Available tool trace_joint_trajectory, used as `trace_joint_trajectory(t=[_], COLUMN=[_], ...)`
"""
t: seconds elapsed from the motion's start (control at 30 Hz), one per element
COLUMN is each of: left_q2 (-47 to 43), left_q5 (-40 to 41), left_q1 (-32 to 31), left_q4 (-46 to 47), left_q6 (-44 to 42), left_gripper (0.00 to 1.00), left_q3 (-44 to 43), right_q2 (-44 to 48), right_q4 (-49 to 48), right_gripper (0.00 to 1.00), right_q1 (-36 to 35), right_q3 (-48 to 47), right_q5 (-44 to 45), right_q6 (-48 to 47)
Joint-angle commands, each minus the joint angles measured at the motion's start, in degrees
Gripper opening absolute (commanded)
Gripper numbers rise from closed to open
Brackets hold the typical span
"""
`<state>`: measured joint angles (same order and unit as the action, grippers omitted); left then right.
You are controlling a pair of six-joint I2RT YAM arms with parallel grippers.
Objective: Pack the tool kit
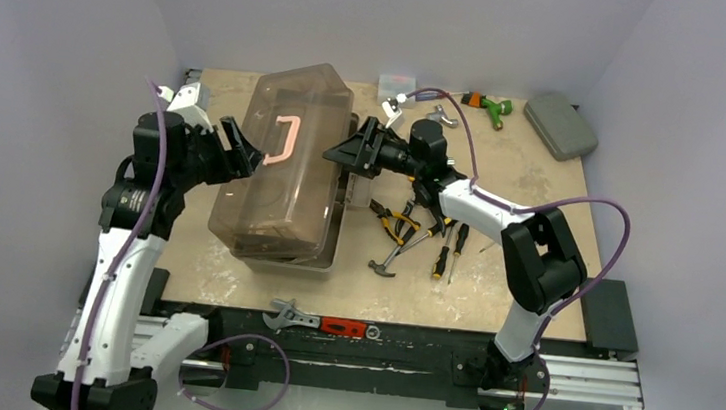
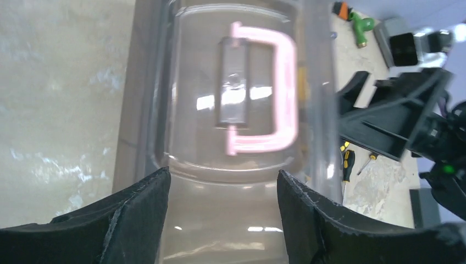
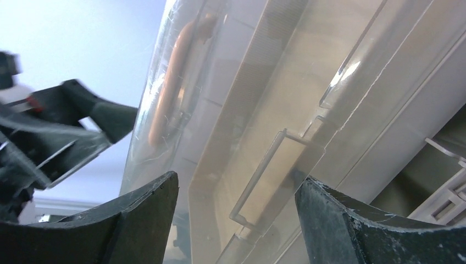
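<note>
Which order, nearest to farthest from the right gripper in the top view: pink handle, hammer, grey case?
1. Pink handle, just left of the right gripper, on the toolbox.
2. Hammer, back toward the arm bases.
3. Grey case, far right corner.

From my left wrist camera I look over the left end effector [image 2: 222,184], its black fingers [image 2: 137,220] spread wide with nothing pinched between them. Past the tips lies the long translucent beige-tan plastic toolbox [image 2: 220,143], its pale pink handle [image 2: 286,82] folded flat on top. At the right the black right end effector [image 2: 349,113] points at the box's far edge (contact I cannot confirm). A yellow-and-black screwdriver [image 2: 347,165] lies on the pale tabletop [image 2: 55,110] beneath it.
</note>
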<state>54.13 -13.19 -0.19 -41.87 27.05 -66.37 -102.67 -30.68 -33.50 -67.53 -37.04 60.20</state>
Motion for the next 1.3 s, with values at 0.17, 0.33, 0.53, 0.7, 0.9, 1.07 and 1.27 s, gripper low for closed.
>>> trace_joint_trajectory(t=[0.17,0.33,0.53,0.7,0.9,1.07,1.27], left_q2=[-3.26,-0.51,9.65,19.27,27.77,34.74,38.75], left_q5=[17.66,28.4,53.72,70.13,77.69,82.73,83.39], left_q1=[-16.42,-29.72,-52.13,-63.56,-67.33,-68.6,-68.96], left_q4=[-8.36,-13.91,-22.78,-29.98,-37.6,-47.98,-51.23], left_q6=[-6.04,-7.45,-8.35,-5.13,1.36,9.32,13.99], left_gripper=[0.69,0.69,0.69,0.73,0.75,0.81,0.84], left_q3=[-10.66,-15.59,-23.63,-27.61,-28.92,-30.99,-29.84], right_q2=[3.01,2.59,1.89,1.48,1.29,1.2,1.05], right_q4=[-4.45,-4.33,-6.04,-7.25,-8.26,-8.7,-9.74], right_gripper=[0.73,0.73,0.73,0.73,0.73,0.73,0.73], right_q1=[-2.54,-2.97,-3.06,-3.02,-3.07,-3.06,-2.99], right_q3=[-6.43,-7.64,-7.15,-7.11,-7.09,-6.84,-6.39], right_q5=[-2.6,-2.0,-1.53,-1.68,-2.08,-2.39,-2.58], right_q6=[1.14,1.42,2.94,4.21,5.53,6.07,6.84])
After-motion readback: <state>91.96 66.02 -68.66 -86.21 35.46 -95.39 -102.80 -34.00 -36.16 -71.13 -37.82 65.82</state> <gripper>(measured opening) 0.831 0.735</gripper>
